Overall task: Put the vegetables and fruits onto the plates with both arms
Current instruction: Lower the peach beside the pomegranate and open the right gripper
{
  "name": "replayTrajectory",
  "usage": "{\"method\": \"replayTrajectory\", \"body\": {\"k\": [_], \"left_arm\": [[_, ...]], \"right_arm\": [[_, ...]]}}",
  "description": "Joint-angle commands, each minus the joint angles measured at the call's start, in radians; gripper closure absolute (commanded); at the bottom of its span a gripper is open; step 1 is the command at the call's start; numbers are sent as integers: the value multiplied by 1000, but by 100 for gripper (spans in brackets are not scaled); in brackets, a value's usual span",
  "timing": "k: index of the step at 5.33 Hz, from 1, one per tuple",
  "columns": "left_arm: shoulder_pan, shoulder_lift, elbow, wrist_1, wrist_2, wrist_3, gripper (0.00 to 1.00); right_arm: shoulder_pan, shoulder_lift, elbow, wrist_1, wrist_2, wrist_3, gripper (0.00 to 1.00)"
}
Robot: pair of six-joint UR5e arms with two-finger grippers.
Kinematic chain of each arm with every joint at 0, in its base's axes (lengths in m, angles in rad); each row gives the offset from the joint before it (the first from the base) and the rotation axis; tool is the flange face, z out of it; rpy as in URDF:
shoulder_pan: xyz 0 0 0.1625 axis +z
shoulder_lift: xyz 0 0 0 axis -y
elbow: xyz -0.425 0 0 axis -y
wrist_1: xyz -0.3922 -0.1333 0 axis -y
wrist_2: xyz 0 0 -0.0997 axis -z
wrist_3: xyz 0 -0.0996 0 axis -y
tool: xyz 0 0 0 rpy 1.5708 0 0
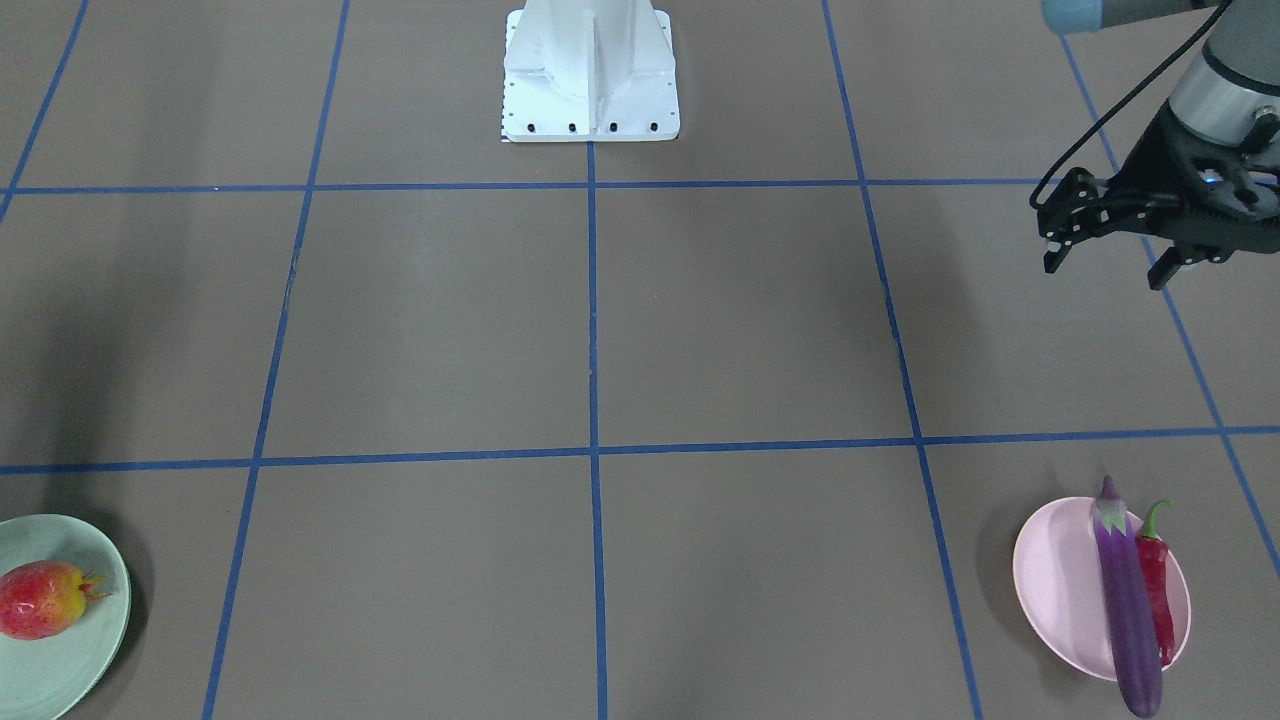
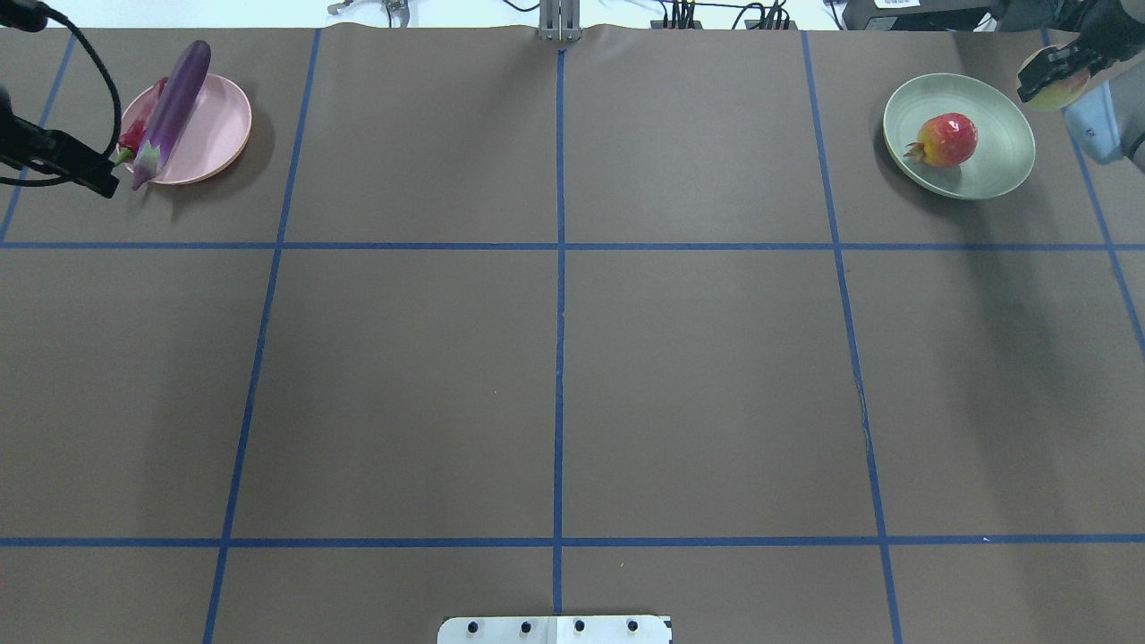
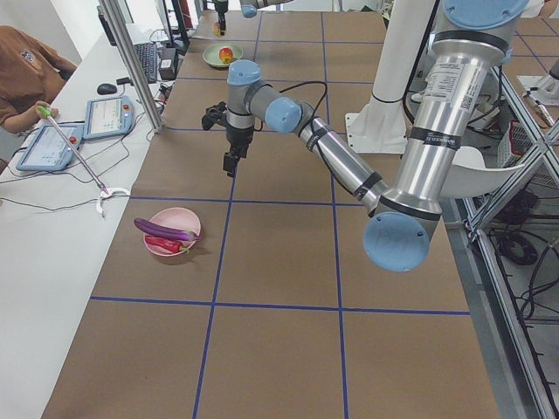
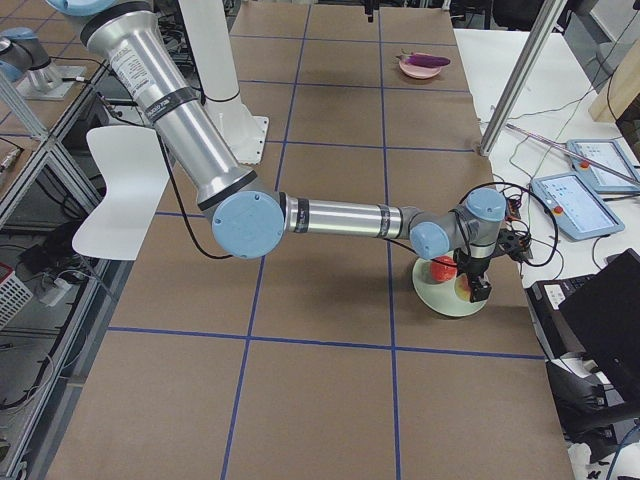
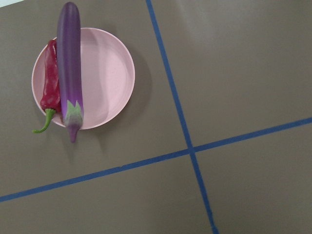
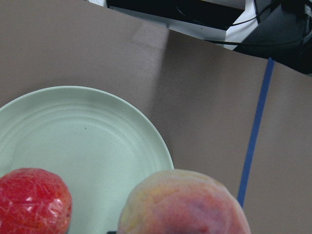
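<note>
The purple eggplant (image 1: 1128, 610) and the red chili (image 1: 1157, 585) lie side by side on the pink plate (image 1: 1060, 580); the left wrist view shows them too, eggplant (image 5: 69, 63), chili (image 5: 50, 83), plate (image 5: 107, 83). My left gripper (image 1: 1100, 250) is open and empty, raised and back from that plate. The pomegranate (image 2: 946, 139) sits on the mint green plate (image 2: 993, 165). My right gripper (image 2: 1055, 72) is shut on the peach (image 6: 183, 202) and holds it above the plate's outer rim (image 6: 87, 141), beside the pomegranate (image 6: 31, 200).
The white base block (image 1: 590, 70) stands at the robot's edge of the table. Blue tape lines divide the brown table into squares. An operator (image 3: 26, 70), tablets and metal posts stand along the far side, beyond the plates.
</note>
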Motion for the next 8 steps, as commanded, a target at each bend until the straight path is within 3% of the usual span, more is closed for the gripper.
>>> {"method": "replayTrajectory", "body": {"k": [1, 2, 3, 5, 6, 8], "left_arm": [[-69, 99, -57, -2, -3, 80, 0], [-71, 104, -61, -2, -3, 81, 0], [-71, 104, -61, -2, -3, 81, 0], [-71, 104, -59, -1, -3, 81, 0], [-71, 104, -59, -1, -2, 81, 0], [-71, 104, -53, -11, -5, 77, 0]], "right_arm": [[-62, 8, -53, 78, -41, 74, 100], [-76, 8, -55, 80, -70, 75, 100], [-77, 15, -55, 79, -69, 75, 1], [-16, 23, -3, 50, 11, 61, 0], [31, 20, 123, -121, 83, 49, 0], [113, -15, 501, -657, 129, -66, 0]]}}
